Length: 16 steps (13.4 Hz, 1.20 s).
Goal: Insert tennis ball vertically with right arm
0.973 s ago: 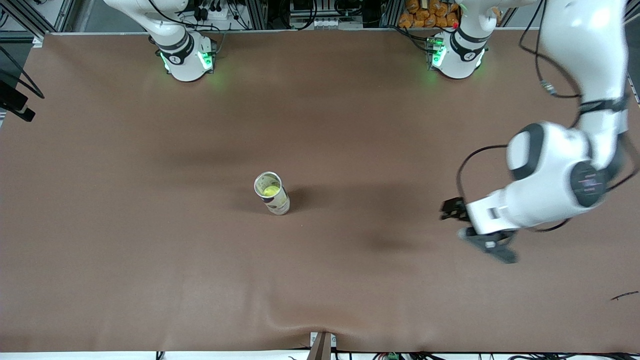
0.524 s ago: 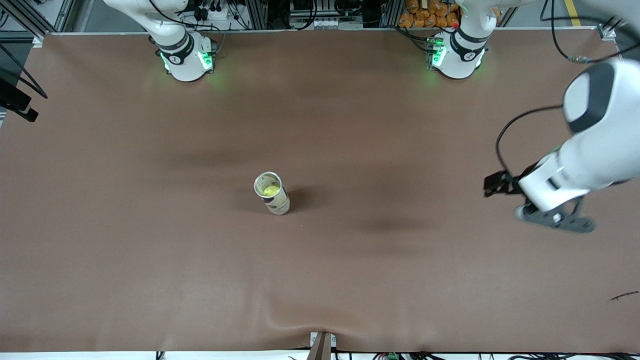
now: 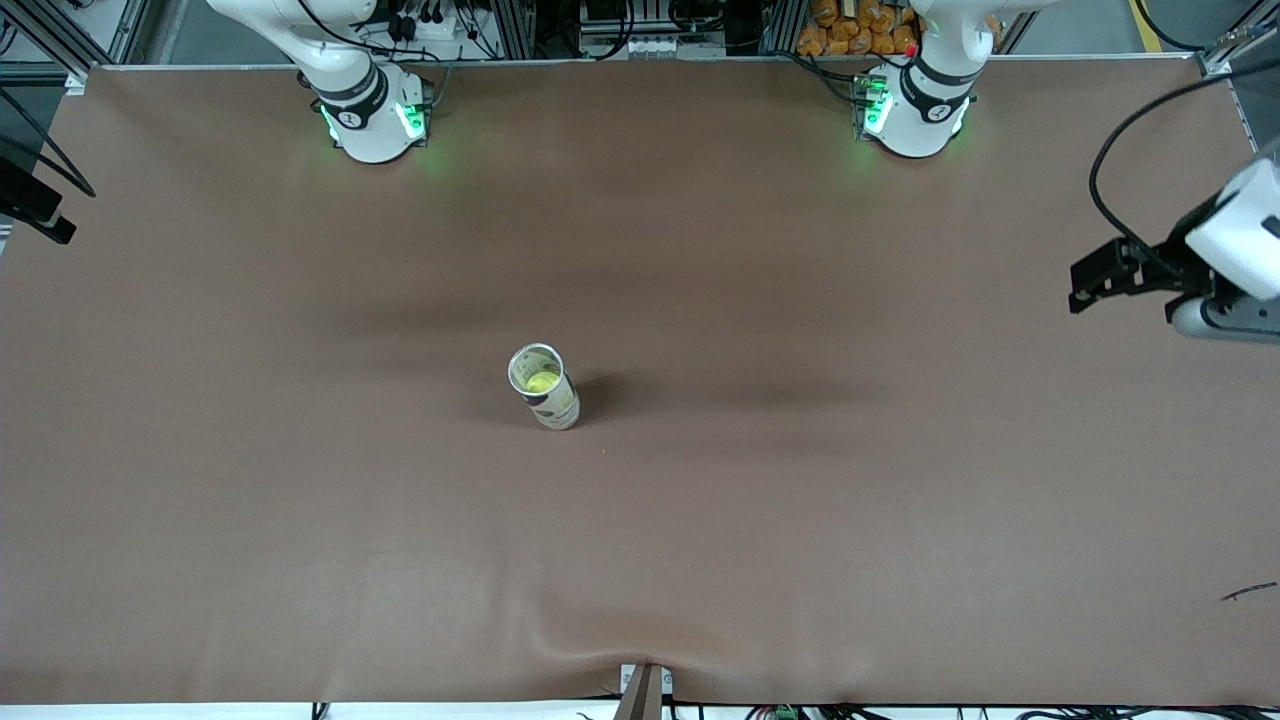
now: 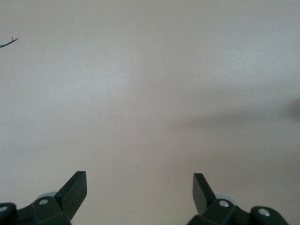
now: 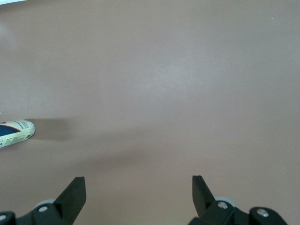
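1. Progress: tennis ball [image 3: 541, 381] sits inside the can [image 3: 545, 388], seen yellow-green through the open mouth. Looks like the insert is done.
2. Can stands upright on the table [image 3: 300, 500], approx 9 o'clock of table centre in front view, not far off centre. Nothing touches it.
3. What's left, by my read: little or nothing. Maybe just parking the arms. No lid or 2nd ball in sight.
4. Right gripper [image 5: 139, 183]: jaws spread wide, nothing btwn them. It hangs over bare table w/ the can's base well apart at the edge of its wrist view. Its black fingers show at the left edge in front view; the right arm rises from its base at 11 o'clock and leaves the frame.
5. Left gripper [image 4: 139, 180]: also spread wide, empty, over bare table. In front view the left arm's wrist shows at the 3 o'clock edge, toward the left arm's end of the table; base at 1 o'clock.
6. Small black mark [image 3: 1248, 591] lies on the table at approx 4 o'clock, well apart from the can.
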Each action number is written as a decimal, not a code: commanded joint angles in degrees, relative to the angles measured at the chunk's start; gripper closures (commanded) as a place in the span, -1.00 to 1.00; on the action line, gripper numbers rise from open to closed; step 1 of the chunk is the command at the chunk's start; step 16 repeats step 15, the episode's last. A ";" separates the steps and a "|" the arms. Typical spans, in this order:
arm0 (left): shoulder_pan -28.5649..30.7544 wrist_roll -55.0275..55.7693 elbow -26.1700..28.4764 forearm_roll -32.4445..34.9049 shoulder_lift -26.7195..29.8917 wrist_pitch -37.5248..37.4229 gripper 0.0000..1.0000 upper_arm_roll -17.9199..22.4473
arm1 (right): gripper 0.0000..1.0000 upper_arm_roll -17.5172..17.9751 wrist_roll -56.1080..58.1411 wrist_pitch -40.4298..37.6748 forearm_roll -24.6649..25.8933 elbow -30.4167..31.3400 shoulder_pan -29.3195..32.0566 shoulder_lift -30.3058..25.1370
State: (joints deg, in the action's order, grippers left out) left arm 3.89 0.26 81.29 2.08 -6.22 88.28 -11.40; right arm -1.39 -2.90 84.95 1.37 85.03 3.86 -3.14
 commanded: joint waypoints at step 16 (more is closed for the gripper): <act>-6.26 4.22 17.77 -1.38 18.00 2.34 -1.00 8.32 | -1.00 -0.19 0.44 -0.48 0.30 -1.09 0.00 0.51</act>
